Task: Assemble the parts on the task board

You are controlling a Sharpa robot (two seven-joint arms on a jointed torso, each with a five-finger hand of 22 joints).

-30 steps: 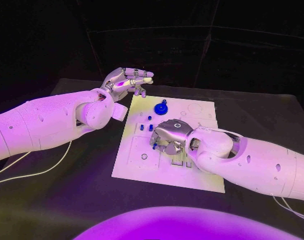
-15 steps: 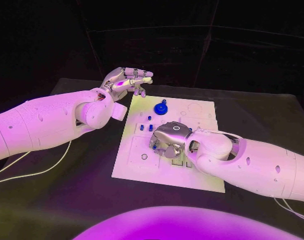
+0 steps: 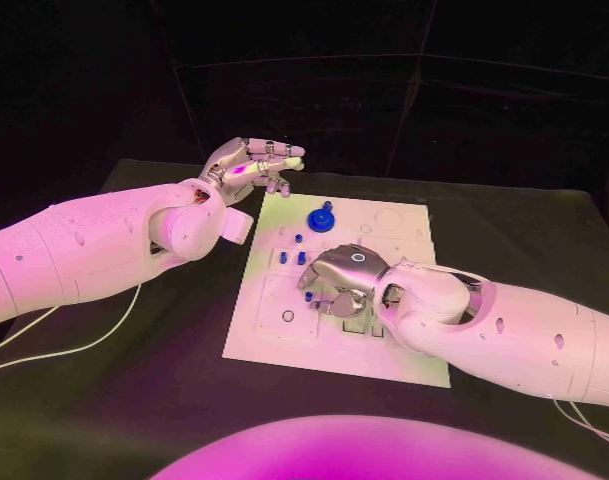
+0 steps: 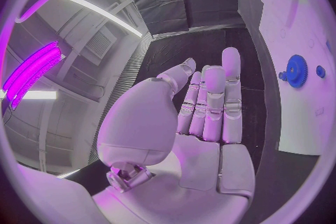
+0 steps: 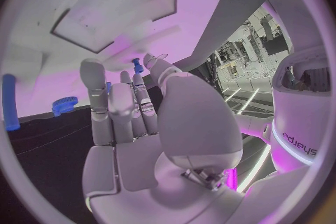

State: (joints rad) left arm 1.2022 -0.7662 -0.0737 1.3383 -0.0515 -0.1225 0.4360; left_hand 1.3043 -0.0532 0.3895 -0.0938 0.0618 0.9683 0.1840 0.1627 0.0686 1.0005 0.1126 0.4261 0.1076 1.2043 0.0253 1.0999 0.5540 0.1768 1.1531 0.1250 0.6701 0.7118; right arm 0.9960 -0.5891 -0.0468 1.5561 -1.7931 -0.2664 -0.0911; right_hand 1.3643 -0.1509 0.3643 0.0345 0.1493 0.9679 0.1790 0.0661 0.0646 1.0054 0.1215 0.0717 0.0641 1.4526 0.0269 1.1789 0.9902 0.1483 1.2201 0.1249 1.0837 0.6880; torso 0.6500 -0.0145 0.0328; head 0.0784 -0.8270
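Left hand (image 3: 251,163) hovers empty, fingers loosely apart, at 10 o'clock off the task board (image 3: 408,225); right hand (image 3: 342,279) sits mid-board, curled, grip honestly unclear, blue gear (image 3: 322,216) at 12.

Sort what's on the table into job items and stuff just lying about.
Belongs to the job:
- task board
- blue gear
- small blue pieces
- right robot hand, over the board
- left robot hand, off the board's far corner

Lying about:
- white cable
- black table
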